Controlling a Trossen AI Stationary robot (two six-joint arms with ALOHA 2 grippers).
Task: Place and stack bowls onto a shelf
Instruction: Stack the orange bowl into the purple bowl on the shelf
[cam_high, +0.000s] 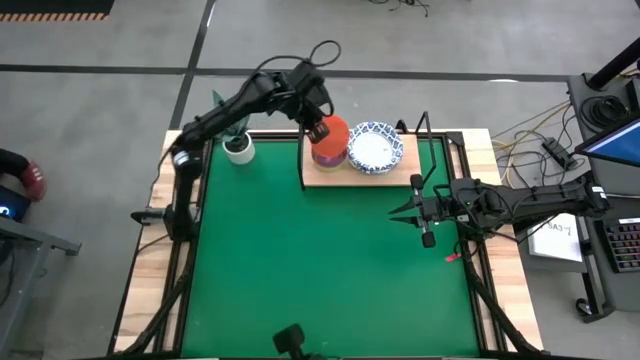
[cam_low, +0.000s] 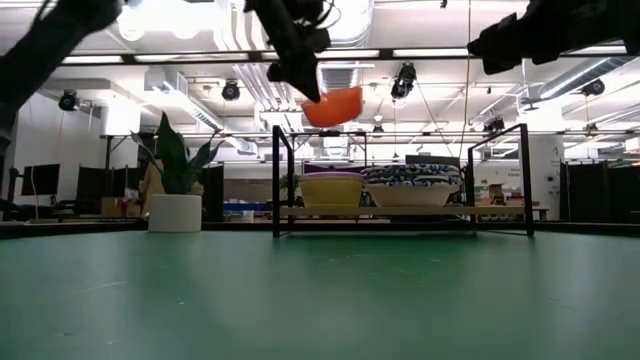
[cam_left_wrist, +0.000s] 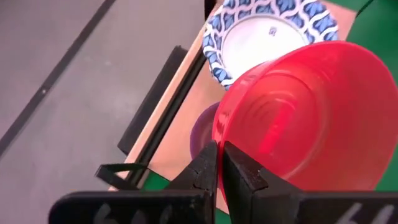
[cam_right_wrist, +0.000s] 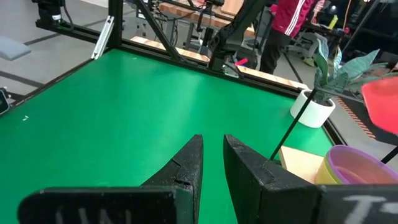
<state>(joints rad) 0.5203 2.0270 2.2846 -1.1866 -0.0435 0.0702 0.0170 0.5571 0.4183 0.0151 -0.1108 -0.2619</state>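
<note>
My left gripper (cam_high: 318, 128) reaches over the wooden shelf (cam_high: 402, 172) at the table's far side, shut on a red bowl (cam_low: 332, 105) that hangs tilted in the air. Under it a purple bowl (cam_left_wrist: 202, 130) sits nested in a yellow bowl (cam_low: 331, 190) on the shelf's left part. Beside that stack stand white bowls with blue patterned rims (cam_high: 373, 148). My right gripper (cam_high: 412, 210) waits open above the mat near the shelf's right front corner, holding nothing. My left gripper pinches the red bowl's rim (cam_left_wrist: 219, 146) between its two fingers, one inside the bowl and one outside. The fingers come slanting down from the table's left far side. The bowl is lifted clear and tilted, above the purple and yellow stack.
A small white pot with a green plant (cam_high: 238, 148) stands left of the shelf. Black metal uprights (cam_low: 277, 180) rise at the shelf's corners. The green mat (cam_high: 320, 270) lies broad in front of the shelf. A person in red stands beyond the table (cam_right_wrist: 292, 18).
</note>
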